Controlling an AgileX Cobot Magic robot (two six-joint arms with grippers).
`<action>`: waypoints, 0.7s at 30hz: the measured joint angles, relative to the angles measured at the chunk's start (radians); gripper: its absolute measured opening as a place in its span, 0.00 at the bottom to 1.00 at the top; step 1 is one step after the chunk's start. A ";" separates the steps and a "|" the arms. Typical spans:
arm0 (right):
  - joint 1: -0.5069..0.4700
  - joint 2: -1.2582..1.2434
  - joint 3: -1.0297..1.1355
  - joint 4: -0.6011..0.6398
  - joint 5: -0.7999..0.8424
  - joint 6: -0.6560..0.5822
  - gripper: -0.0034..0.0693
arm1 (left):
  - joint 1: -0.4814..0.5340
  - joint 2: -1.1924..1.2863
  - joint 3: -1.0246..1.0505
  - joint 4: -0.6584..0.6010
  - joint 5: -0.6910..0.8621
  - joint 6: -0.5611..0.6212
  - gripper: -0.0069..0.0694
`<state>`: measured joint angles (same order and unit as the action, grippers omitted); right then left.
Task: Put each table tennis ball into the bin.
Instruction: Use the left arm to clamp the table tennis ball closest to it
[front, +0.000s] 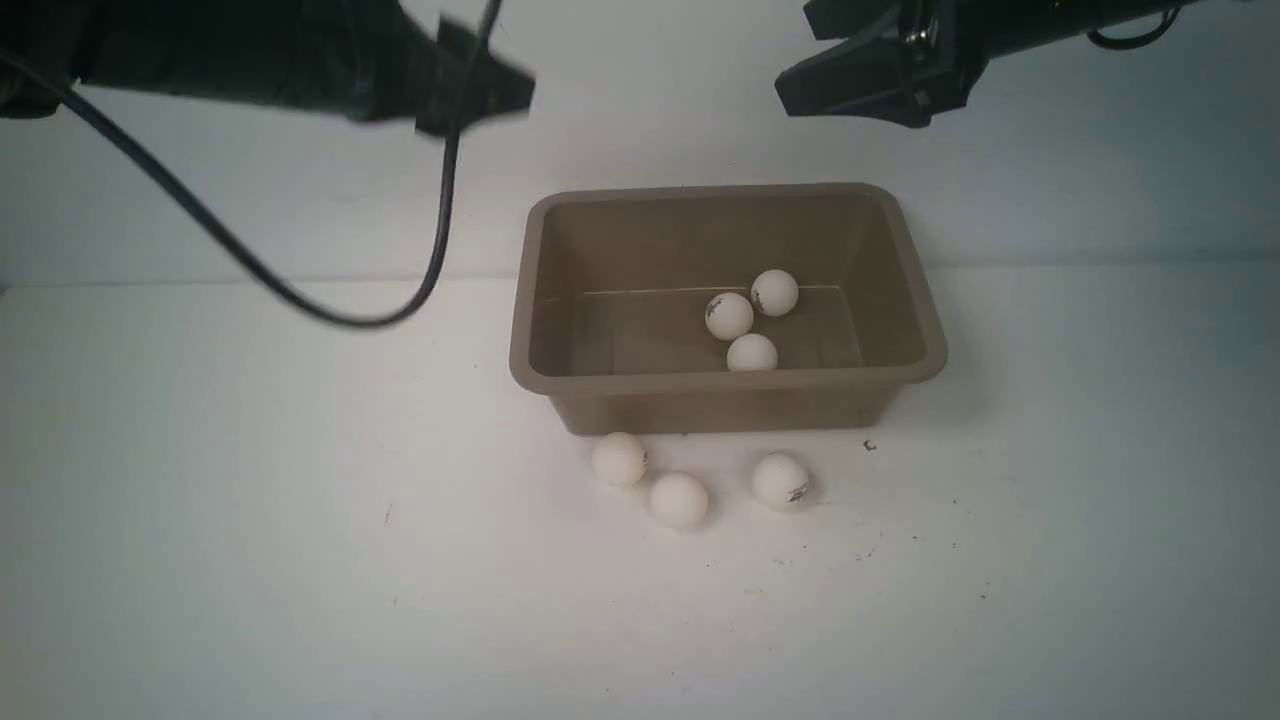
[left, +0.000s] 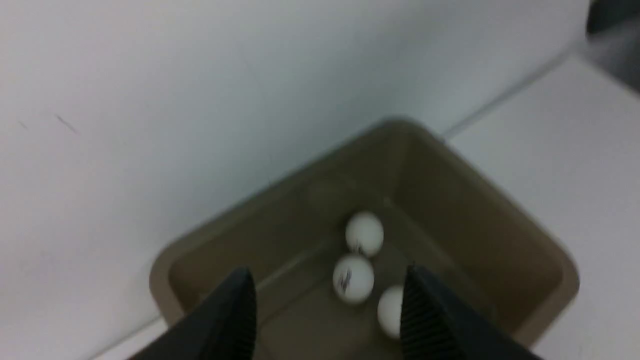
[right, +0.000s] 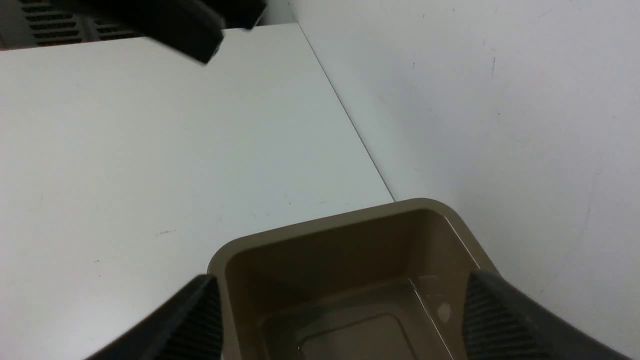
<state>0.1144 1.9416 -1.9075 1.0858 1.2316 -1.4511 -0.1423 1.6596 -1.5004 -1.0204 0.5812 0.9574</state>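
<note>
The taupe bin (front: 720, 380) stands at the back middle of the white table. Three table tennis balls lie inside it (front: 729, 316) (front: 775, 292) (front: 752, 353). Three more lie on the table just in front of it (front: 619, 459) (front: 679, 499) (front: 781, 480). My left gripper (front: 500, 90) hangs high, up and left of the bin, blurred by motion. In the left wrist view its jaws (left: 328, 272) stand apart with nothing between them, over the bin's balls (left: 353, 279). My right gripper (front: 805, 55) hangs high above the bin's right part, open wide and empty (right: 342, 277).
A black cable (front: 300, 300) loops down from the left arm toward the table's back edge. A white wall rises right behind the bin. Small dark specks (front: 869, 445) mark the table right of the loose balls.
</note>
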 joint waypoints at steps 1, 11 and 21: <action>0.000 0.000 0.000 0.000 0.000 0.003 0.86 | 0.000 0.000 0.000 -0.045 -0.031 0.007 0.57; 0.000 0.000 0.000 0.004 0.000 0.019 0.86 | 0.011 -0.026 0.001 -0.498 -0.066 0.149 0.57; 0.000 0.000 0.000 0.004 0.000 0.019 0.86 | 0.016 -0.279 0.116 -0.072 0.202 -0.023 0.55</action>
<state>0.1144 1.9416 -1.9075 1.0900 1.2316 -1.4319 -0.1260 1.3804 -1.3839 -1.0920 0.7831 0.9342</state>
